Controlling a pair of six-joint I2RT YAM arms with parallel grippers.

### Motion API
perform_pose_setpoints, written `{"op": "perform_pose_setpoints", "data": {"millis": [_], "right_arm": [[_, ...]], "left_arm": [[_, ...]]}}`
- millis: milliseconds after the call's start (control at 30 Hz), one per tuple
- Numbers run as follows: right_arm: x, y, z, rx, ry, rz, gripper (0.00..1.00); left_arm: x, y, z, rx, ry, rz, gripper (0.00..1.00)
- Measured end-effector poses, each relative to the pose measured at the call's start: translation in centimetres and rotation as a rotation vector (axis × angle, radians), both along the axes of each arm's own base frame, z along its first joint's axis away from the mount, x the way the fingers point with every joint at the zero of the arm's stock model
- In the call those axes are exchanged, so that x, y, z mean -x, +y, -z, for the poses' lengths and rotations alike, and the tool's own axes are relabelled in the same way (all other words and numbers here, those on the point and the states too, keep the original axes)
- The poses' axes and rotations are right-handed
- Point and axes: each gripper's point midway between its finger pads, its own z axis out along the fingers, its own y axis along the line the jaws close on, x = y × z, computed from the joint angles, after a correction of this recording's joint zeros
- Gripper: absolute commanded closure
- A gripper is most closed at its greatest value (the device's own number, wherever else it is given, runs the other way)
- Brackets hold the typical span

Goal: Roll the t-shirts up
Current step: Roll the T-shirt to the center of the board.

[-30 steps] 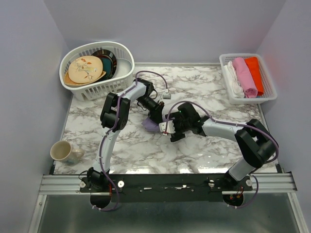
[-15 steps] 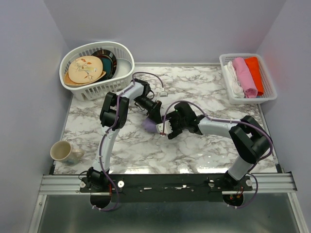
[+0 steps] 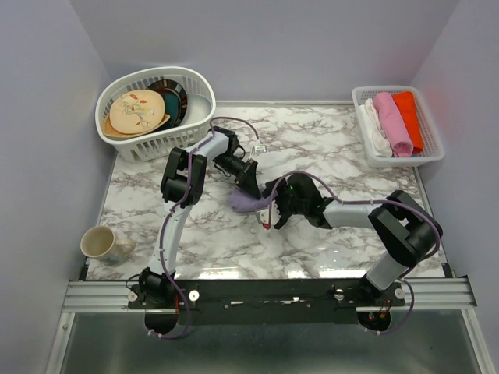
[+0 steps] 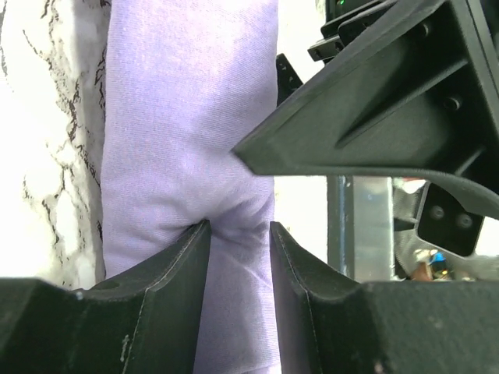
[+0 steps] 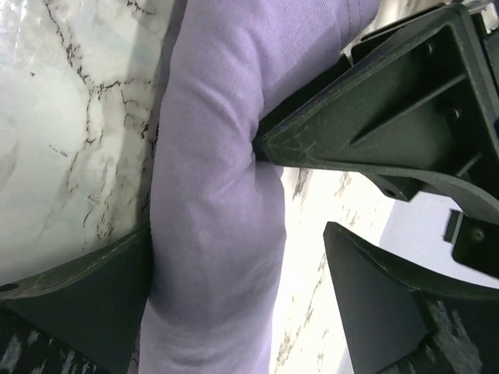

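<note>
The t-shirt (image 4: 187, 117) lies rolled mid marble table (image 3: 210, 234). The left gripper (image 4: 239, 230) pinches a fold of it; the right gripper (image 5: 238, 234) straddles it wide (not clamped). Letting go early could let the thin roll spring loose.

Lavender t-shirt (image 3: 242, 202), grey-veined white marble table (image 3: 335, 148).
White basket (image 3: 129, 146); cream plate (image 3: 138, 111) with orange leaf marks; cloths (image 3: 394, 125) pink, orange-red and white; cream mug (image 3: 100, 243).
</note>
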Motion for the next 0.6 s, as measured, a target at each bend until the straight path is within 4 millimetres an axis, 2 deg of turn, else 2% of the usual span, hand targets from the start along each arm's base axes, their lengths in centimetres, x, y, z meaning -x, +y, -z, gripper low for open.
{"op": "perform_pose_setpoints", "data": {"millis": [467,567,600], "right_arm": [[0.72,-0.41,0.23,0.003,-0.154,-0.068,0.15],[0.46,-0.05,0.36,0.015,-0.17,-0.076,0.24],[0.35,0.1,0.38,0.02,-0.173,-0.078,0.3]], "left_arm": [[-0.48,0.14,-0.13,0.035,0.083,-0.055,0.55],[-0.55,0.22,-0.17,0.041,0.088,-0.061,0.55],[-0.56,0.22,-0.15,0.041,0.088,-0.062,0.54]]}}
